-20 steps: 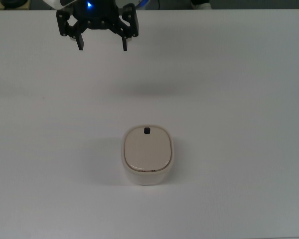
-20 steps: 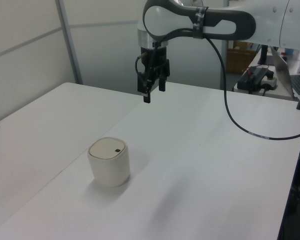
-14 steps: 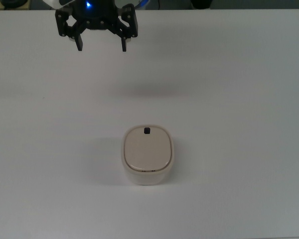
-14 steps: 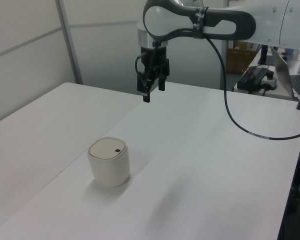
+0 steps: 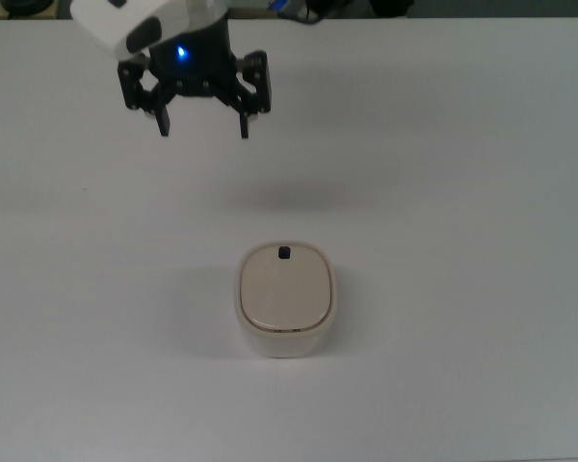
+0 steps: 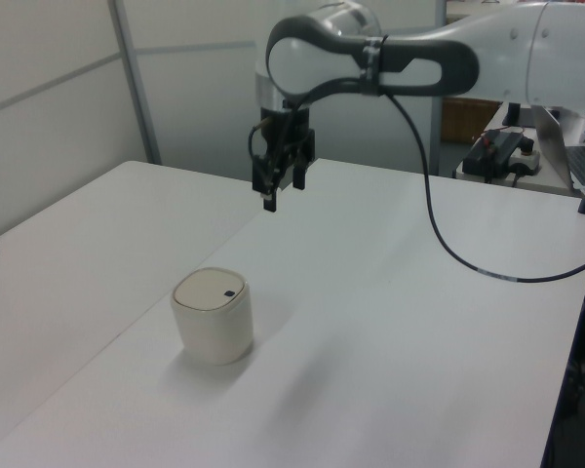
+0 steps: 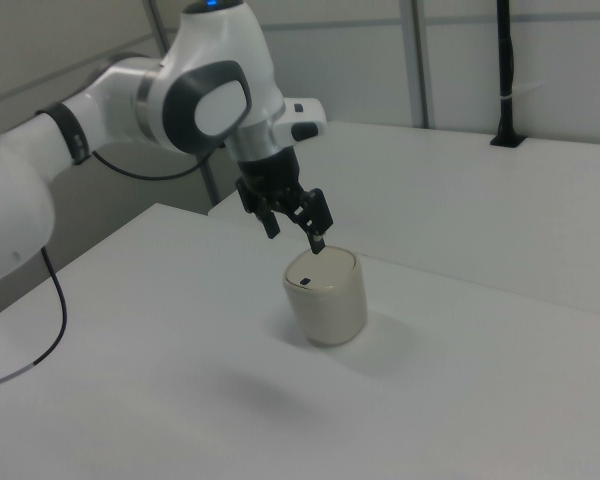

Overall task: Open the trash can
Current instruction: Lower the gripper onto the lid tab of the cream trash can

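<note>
The trash can [image 5: 285, 298] is a small cream bin standing upright on the white table [image 5: 462, 192], its lid shut flat and a black button [image 5: 284, 252] near the lid's far edge. It also shows in the left view as the trash can [image 6: 213, 317] and in the right view as the trash can [image 7: 327, 295]. My gripper [image 5: 204, 131] hangs in the air, open and empty, above the table beyond the bin and toward the top view's left. The gripper [image 6: 281, 191] is well clear of the lid; in the right view the gripper [image 7: 295, 238] overlaps the bin's far rim.
A black cable [image 6: 439, 234] loops from the arm down to the table in the left view. A laptop and other gear [image 6: 512, 146] sit past the table's far right edge. A black pole [image 7: 503, 70] stands on the far table in the right view.
The gripper has moved toward the trash can: down in the top view, left and slightly lower in the left view. Its fingers stay open. The bin has not moved.
</note>
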Robot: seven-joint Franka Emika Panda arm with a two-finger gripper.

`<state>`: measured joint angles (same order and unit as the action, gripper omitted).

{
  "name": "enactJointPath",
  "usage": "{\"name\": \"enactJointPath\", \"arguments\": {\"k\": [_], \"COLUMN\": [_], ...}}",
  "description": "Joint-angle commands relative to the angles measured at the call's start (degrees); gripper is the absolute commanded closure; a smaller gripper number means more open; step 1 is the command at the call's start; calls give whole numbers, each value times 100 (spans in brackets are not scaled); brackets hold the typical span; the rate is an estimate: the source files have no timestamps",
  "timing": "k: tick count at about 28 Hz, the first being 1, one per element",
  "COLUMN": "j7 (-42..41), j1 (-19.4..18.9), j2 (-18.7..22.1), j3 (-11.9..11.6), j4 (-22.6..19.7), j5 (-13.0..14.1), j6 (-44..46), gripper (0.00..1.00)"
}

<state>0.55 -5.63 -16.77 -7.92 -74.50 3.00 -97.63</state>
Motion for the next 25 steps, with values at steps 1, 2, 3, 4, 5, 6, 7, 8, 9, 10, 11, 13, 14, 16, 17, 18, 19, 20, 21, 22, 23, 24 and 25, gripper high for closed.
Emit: {"name": "enactJointPath", "arguments": {"k": [1,2,3,4,5,6,7,8,9,10,11,13,14,16,17,18,19,20,21,22,23,24,25], "j7": [253,253,261,262,288,323,393,420,437,463,472,534,595,683,718,780,824,850,877,886,886,894,894], "j1": [-44,-44,-44,-44,-44,-44,-53,-53,-53,-53,-53,-61,-61,-105,-140,-210,-237,-246,-255,-255,-298,-334,-369], "j2": [-177,-195,-204,-213,-221,-248,-300,-327,-336,-362,-414,-511,-538,-617,-643,-713,-757,-793,-819,-837,-889,-942,-986], "j3": [80,98,98,98,107,115,168,194,221,256,273,326,352,379,379,379,379,379,379,379,379,379,370], "j4": [-74,-74,-74,-74,-74,-82,-82,-74,-74,-82,-74,-74,-74,-74,-74,-74,-65,-65,-65,-65,-65,-65,-65], "j5": [-89,-89,-89,-89,-89,-89,-98,-98,-106,-106,-115,-150,-168,-238,-290,-369,-387,-396,-396,-396,-396,-396,-405], "j6": [-397,-406,-432,-459,-485,-520,-573,-599,-634,-678,-713,-810,-854,-959,-1012,-1108,-1161,-1214,-1267,-1328,-1425,-1460,-1487], "gripper": [24,30,37,43,50,56,67,72,76,79,83,95,100,100,100,100,100,100,100,100,100,100,100]}}
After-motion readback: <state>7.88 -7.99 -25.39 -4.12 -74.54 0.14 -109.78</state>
